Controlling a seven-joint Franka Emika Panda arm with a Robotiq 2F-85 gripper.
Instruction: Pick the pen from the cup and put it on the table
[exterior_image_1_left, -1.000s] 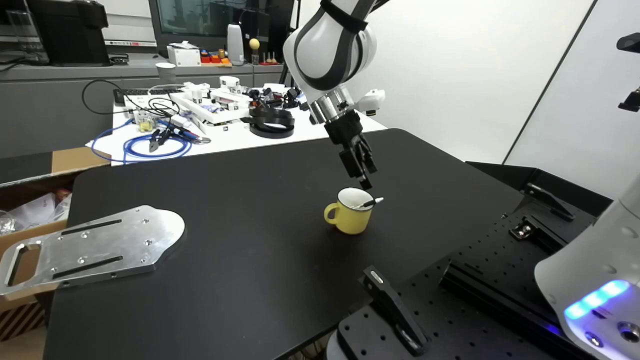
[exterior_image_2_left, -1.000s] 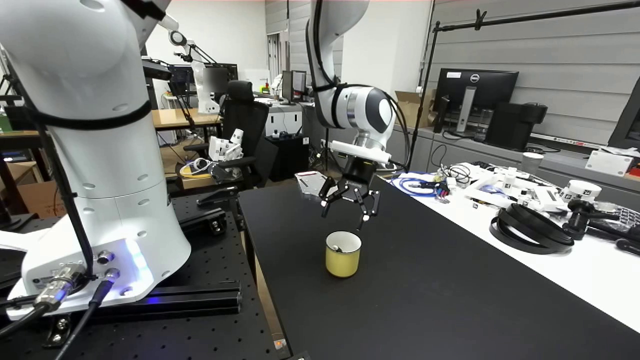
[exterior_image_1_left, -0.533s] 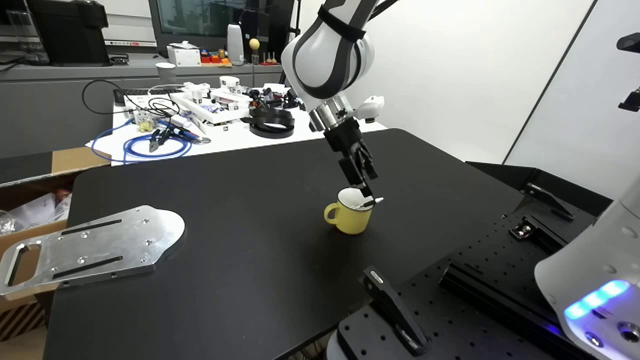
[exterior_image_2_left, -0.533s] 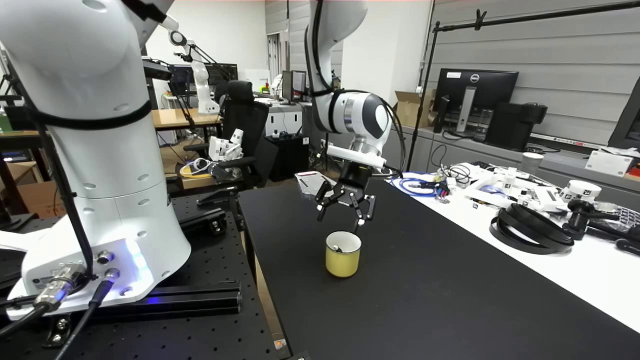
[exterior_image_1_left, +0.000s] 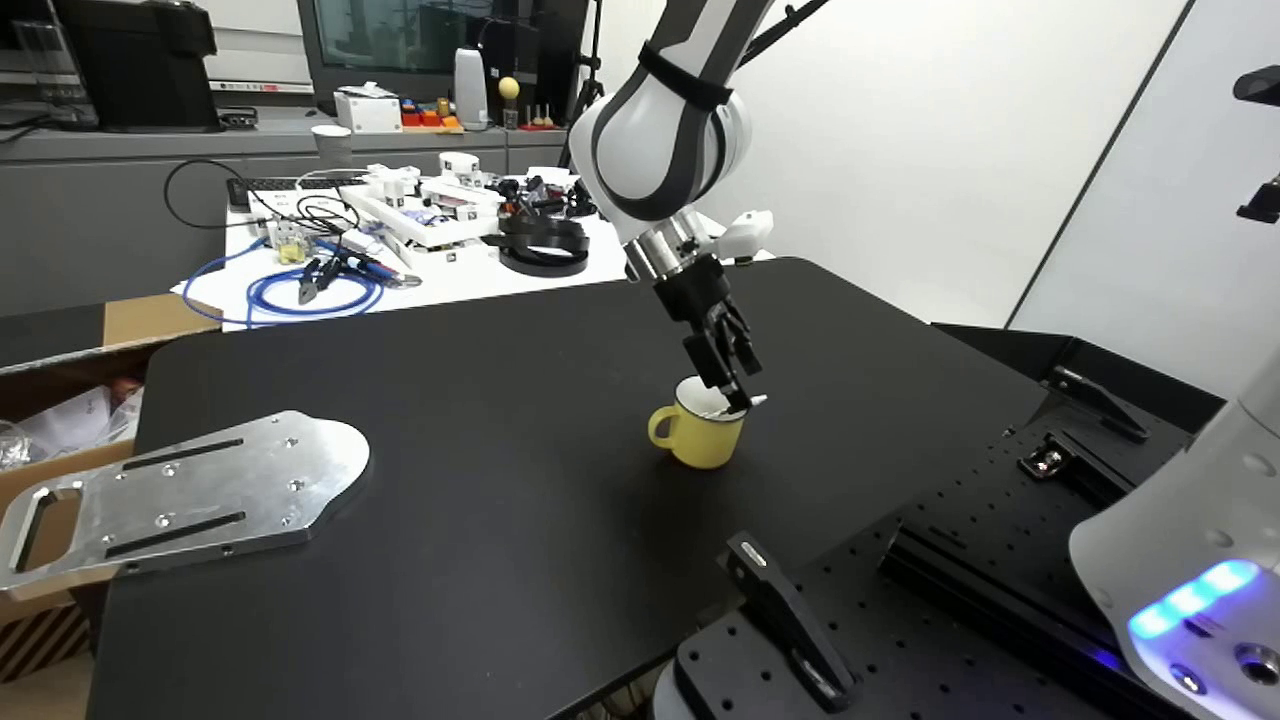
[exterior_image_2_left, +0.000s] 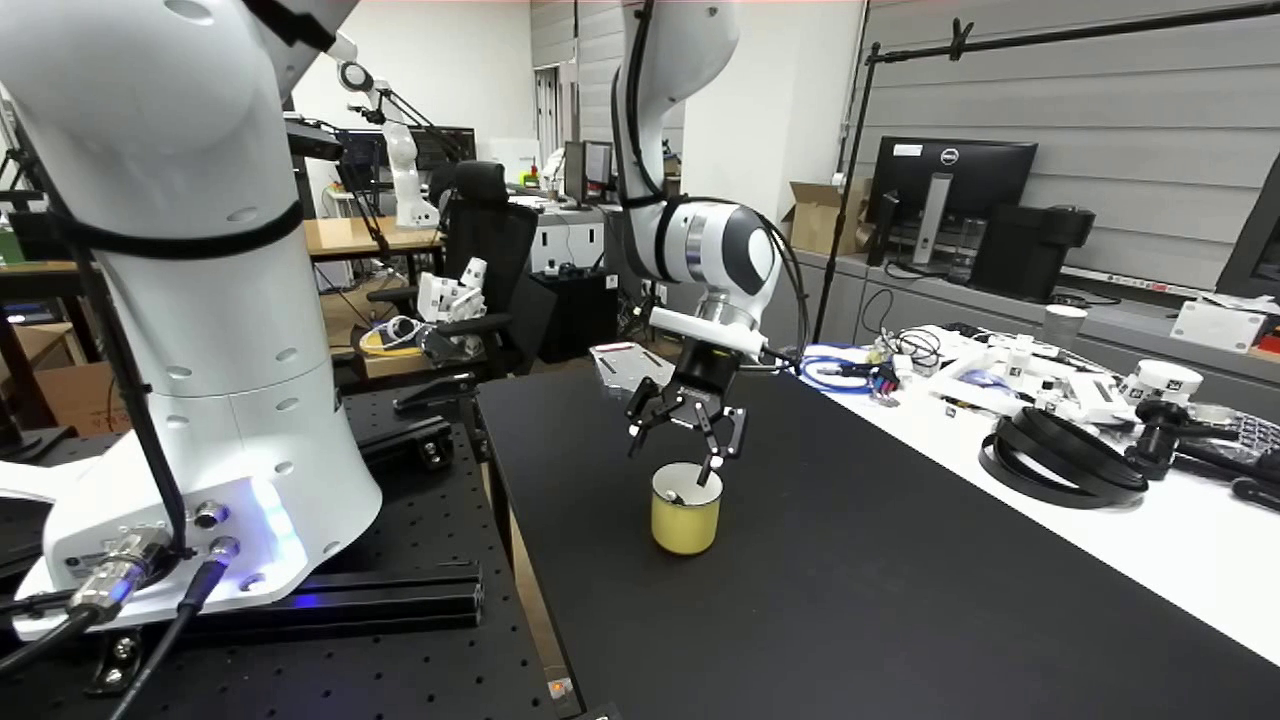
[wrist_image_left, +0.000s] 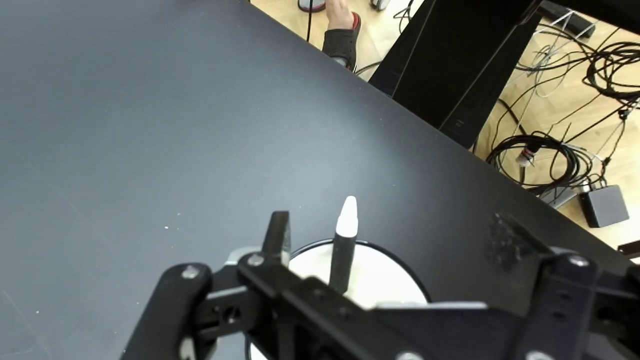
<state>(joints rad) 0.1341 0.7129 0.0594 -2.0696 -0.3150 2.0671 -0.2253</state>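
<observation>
On the black bench (exterior_image_1_left: 480, 580), the pen (wrist_image_left: 344, 250) leans inside the cup (exterior_image_1_left: 704, 442), your gripper (wrist_image_left: 395, 239) near it with jaws apart, so grasping, lifting and placing seemingly remain.

There are one black counter (exterior_image_1_left: 500, 400), one yellow cup (exterior_image_1_left: 704, 440) with one handle (exterior_image_1_left: 654, 428), one pen (wrist_image_left: 345, 246) and one tool (wrist_image_left: 392, 239) with two fingers (wrist_image_left: 276, 236). An exterior view shows one metal plate (exterior_image_1_left: 230, 482) with two long slots (exterior_image_1_left: 183, 454), one white counter (exterior_image_1_left: 450, 280) and one yellow ball (exterior_image_1_left: 509, 88).
</observation>
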